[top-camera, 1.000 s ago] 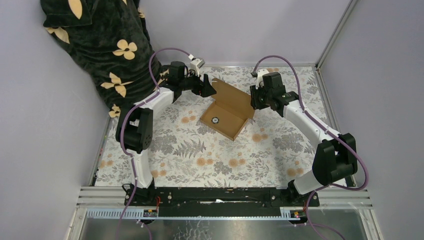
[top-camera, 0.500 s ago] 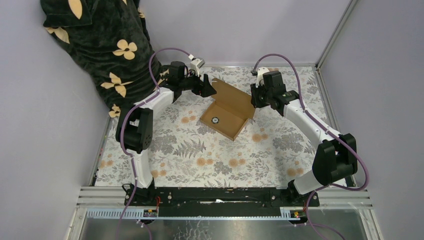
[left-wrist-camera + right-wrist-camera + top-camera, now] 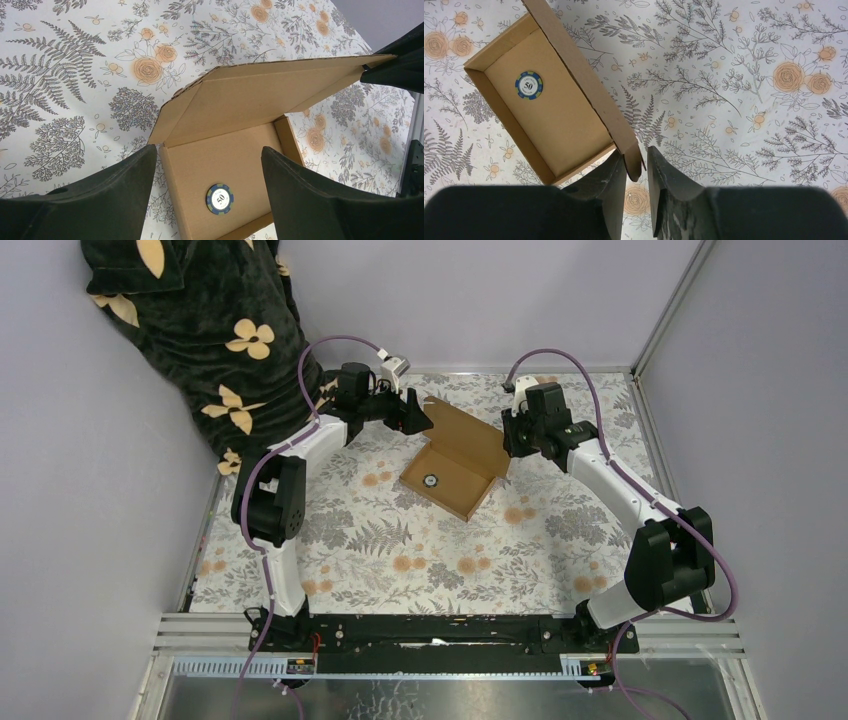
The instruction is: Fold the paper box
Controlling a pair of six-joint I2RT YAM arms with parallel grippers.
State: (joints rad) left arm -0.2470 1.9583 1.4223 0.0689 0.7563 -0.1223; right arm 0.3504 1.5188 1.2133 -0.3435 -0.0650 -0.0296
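Observation:
The paper box (image 3: 455,478) is a shallow brown cardboard mailer on the floral cloth, with its lid (image 3: 468,425) raised toward the back. A blue and white poker chip (image 3: 431,480) lies inside it. My left gripper (image 3: 418,418) hovers at the lid's back left, open and empty. In the left wrist view (image 3: 207,149) the tray (image 3: 240,160) and the chip (image 3: 220,198) show between its wide fingers. My right gripper (image 3: 510,440) is at the lid's right corner. In the right wrist view (image 3: 636,156) its narrow jaws are closing on the lid's corner tab (image 3: 633,157).
A dark floral blanket hangs at the back left, close to the left arm. Grey walls and an aluminium frame post (image 3: 665,315) enclose the table. The floral cloth (image 3: 380,540) covers the whole surface.
The right gripper has stayed in place at the lid's corner. The box, the lid and the left arm look unchanged.

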